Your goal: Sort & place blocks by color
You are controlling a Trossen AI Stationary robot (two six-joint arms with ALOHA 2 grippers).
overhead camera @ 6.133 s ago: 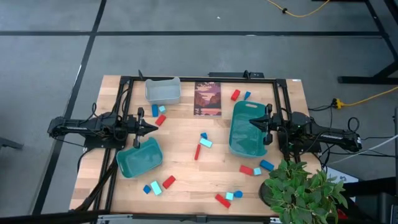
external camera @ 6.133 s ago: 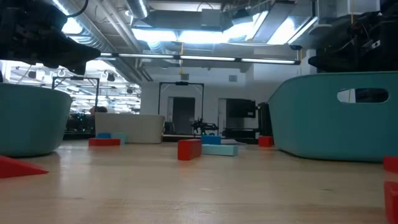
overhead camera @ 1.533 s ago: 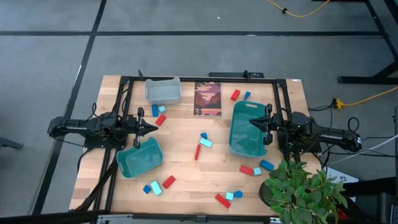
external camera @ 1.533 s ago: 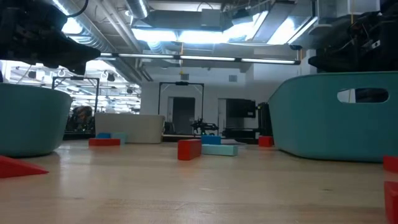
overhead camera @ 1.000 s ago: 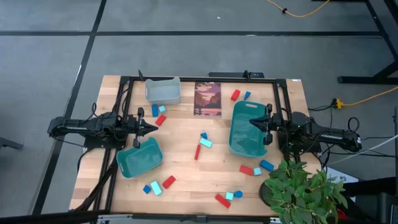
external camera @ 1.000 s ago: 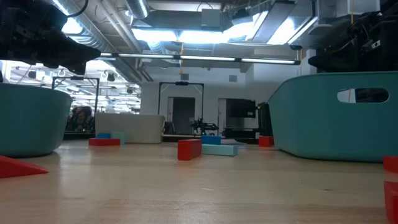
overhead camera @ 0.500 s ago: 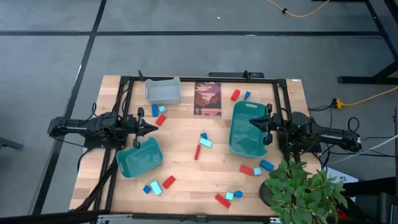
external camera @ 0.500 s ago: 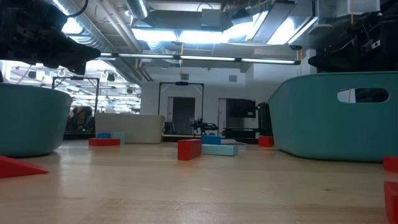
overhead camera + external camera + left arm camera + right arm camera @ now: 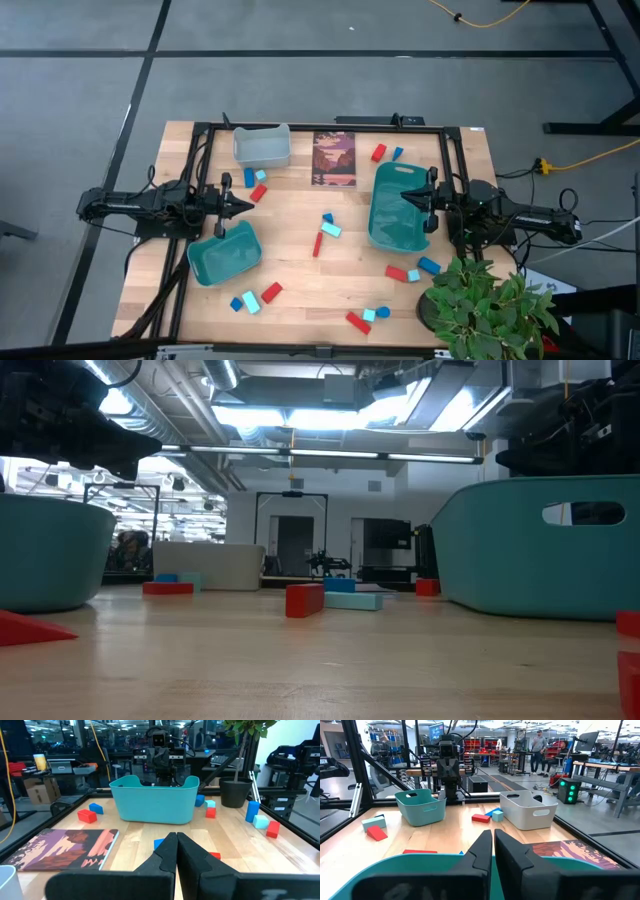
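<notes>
Red block (image 9: 630, 622) cut off at edge

You have no change on the table (image 9: 300, 300); only a person (image 9: 128, 547) far off in the room, at 9 o'clock in the low view, has appeared.

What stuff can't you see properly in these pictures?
- Inside the big teal bin: low view, its wall hides it.
- Inside the small teal bin: low view, cut off by the edge.
- A red block: low view, cut by the edge.
- The table corner: high view, the plant covers it.
</notes>
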